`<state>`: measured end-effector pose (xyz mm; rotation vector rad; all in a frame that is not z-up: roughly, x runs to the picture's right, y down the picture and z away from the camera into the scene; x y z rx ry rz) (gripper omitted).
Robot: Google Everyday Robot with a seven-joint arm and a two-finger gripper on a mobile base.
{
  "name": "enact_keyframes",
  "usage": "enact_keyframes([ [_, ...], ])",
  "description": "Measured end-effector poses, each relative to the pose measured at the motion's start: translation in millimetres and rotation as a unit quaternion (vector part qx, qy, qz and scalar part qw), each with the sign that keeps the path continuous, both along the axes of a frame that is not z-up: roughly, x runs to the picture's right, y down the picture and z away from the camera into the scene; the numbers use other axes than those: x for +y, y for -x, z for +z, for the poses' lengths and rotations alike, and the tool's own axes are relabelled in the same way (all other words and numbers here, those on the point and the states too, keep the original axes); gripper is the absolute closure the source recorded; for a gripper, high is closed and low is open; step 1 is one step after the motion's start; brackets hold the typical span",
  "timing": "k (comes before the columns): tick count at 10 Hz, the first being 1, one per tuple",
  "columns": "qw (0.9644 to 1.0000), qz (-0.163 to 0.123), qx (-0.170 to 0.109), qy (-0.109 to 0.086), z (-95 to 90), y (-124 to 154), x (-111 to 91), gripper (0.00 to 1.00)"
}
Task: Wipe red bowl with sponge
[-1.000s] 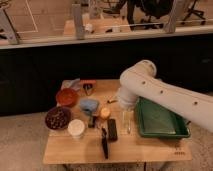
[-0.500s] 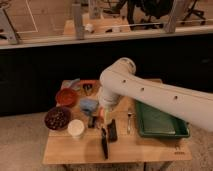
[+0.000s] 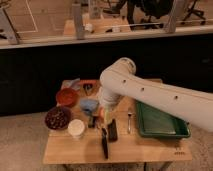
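No wiping is done yet. The sponge [image 3: 73,83] lies on the table [image 3: 145,148], just to the right of the red bowl [image 3: 66,96]. The gripper [image 3: 103,110] hangs to the right of the red bowl, fingers wide apart and empty.

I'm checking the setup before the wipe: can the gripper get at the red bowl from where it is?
Probably yes. The gripper hangs over the middle of the table; the red bowl sits uncovered nearby, image-left, nothing stacked on it. Only a low blue item lies between.
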<state>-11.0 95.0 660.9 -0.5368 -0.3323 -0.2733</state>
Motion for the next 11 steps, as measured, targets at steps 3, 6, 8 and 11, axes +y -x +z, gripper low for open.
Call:
enact_keyframes([
  [3,0.9982,0.033,0.049,0.005,40.1,-4,-11,0.2],
  [6,0.9963,0.047,0.072,0.009,96.8,11,-6,0.2],
  [8,0.9953,0.064,0.072,0.006,122.7,20,-7,0.2],
  [11,0.9954,0.074,0.06,-0.007,138.8,48,-24,0.2],
])
